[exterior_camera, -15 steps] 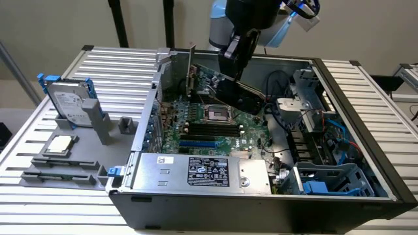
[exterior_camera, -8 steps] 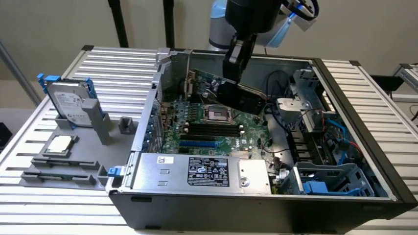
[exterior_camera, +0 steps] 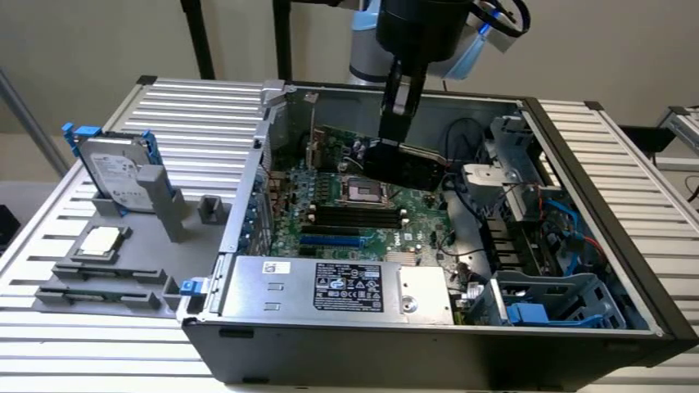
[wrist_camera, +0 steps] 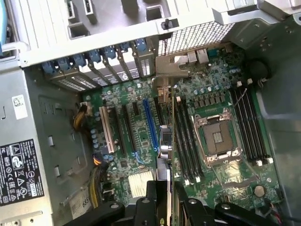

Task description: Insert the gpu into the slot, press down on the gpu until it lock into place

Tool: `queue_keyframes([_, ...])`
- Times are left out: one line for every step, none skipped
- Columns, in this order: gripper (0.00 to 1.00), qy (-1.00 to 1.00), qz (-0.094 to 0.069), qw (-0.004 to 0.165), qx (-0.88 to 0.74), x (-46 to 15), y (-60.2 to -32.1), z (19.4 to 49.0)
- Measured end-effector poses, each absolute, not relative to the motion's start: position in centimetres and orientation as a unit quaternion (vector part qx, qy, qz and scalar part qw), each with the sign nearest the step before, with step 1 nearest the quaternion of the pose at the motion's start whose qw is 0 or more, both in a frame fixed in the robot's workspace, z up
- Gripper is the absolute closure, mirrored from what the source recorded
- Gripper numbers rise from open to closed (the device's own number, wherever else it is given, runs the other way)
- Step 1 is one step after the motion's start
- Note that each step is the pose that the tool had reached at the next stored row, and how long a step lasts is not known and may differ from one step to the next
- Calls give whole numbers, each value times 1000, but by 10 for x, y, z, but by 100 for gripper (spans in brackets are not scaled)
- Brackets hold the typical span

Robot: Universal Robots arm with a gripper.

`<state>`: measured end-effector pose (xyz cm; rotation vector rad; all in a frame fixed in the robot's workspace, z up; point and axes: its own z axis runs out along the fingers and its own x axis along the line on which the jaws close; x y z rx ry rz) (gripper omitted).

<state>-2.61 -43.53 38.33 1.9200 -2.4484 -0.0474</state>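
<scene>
Exterior view first: got a thin, glossy black gpu (exterior_camera: 407, 168) clamped in the claw (exterior_camera: 388, 141), hanging right under the fingertips, up off the motherboard (exterior_camera: 413, 203). Hangs off an arm (exterior_camera: 421, 33) pointing straight down into the open case (exterior_camera: 437, 352). Runs sideways lengthwise, dipping toward the exterior view's right.

Wrist view: seen edge-on, gpu (wrist_camera: 165, 146) gripped by the claw (wrist_camera: 167, 207), stretching straight away from it. Roughly parallel to the blue slot (wrist_camera: 150, 123) just beside it, not seated yet.

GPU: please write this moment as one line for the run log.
hand: shut on gpu | gpu: in air over motherboard, not in slot | slot: blue, empty
</scene>
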Motion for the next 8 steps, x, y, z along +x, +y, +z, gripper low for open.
queue_keyframes([74, -781, -15, 14, 624, -26, -435, 382])
queue_keyframes([74, -776, -15, 14, 631, -26, -435, 382])
queue_keyframes([74, -771, -15, 13, 637, -26, -435, 381])
queue_keyframes([74, -766, -15, 12, 643, -26, -435, 380])
queue_keyframes([74, -762, -16, 11, 648, -26, -435, 379])
queue_keyframes([74, -759, -16, 10, 651, -27, -435, 378])
queue_keyframes([74, -757, -17, 9, 653, -29, -435, 376])
queue_keyframes([74, -757, -18, 7, 654, -31, -435, 375])
